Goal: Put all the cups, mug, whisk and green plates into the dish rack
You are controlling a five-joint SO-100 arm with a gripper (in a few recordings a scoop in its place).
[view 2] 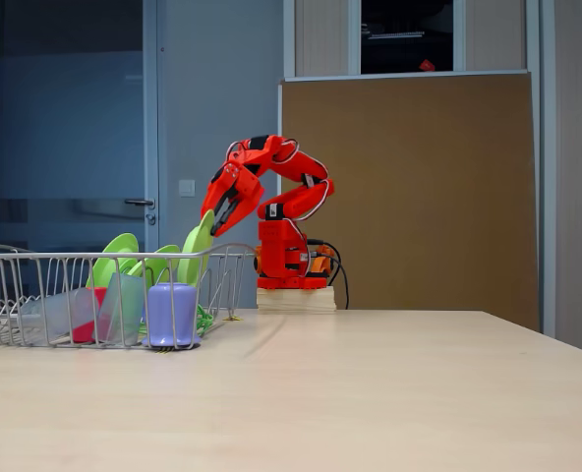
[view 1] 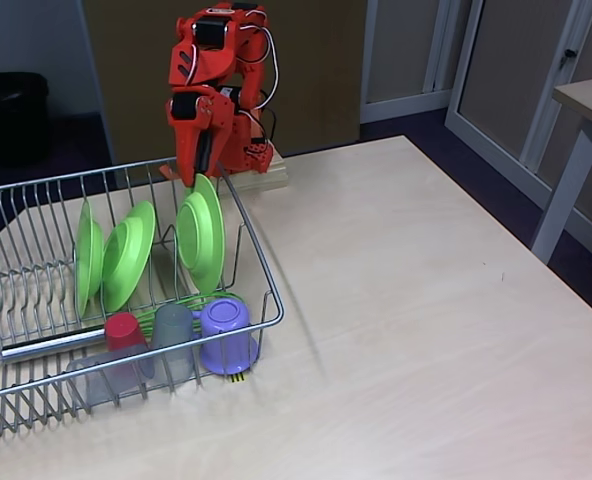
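Observation:
The dish rack (view 1: 267,282) (view 2: 75,256) stands at the table's left. Three green plates stand on edge between its prongs (view 1: 89,255) (view 1: 128,255) (view 1: 201,235). At the rack's front lie a red cup (view 1: 124,330), two grey cups (view 1: 173,332) (view 1: 101,380) and the purple mug (view 1: 226,335) (view 2: 171,313), mouth down. The whisk (view 1: 46,343) lies behind them, its green wires under the plates. My gripper (view 1: 198,180) (view 2: 212,218) sits at the top rim of the right plate (view 2: 198,251); whether it grips the rim is unclear.
The arm's base stands on a wooden block (view 1: 261,178) at the table's back edge, just behind the rack. Bare tabletop (view 1: 426,300) stretches to the right of the rack. Another table's leg (view 1: 566,190) stands at the far right.

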